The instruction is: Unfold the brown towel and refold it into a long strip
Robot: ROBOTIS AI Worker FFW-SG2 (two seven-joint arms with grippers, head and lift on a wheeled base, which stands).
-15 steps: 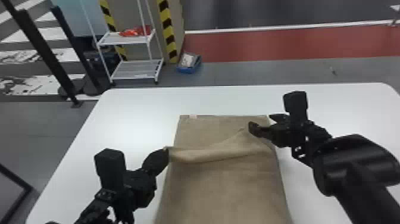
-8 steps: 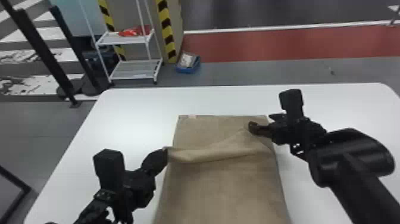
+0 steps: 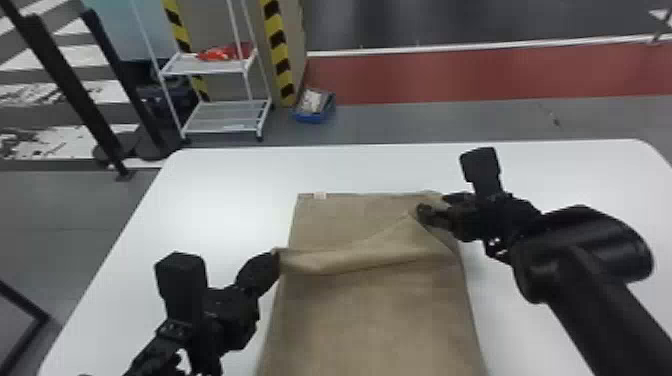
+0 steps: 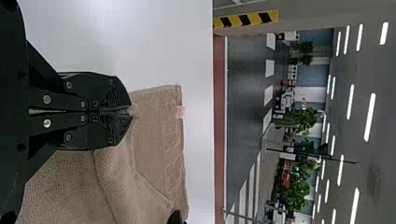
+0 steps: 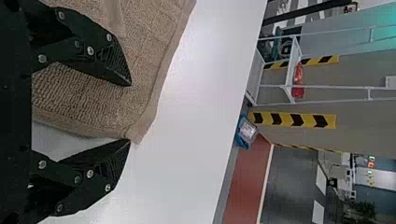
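1. Lying on the white table, the brown towel looks light and soft to me, apt to sag where nobody holds it.
2. The left gripper has its fingers together, pinching a bit of cloth by the side edge.
3. The right gripper stands wide, gripping nothing, about the far right corner. I'd pinch there, just inside the hem; that nap shouldn't slip much.
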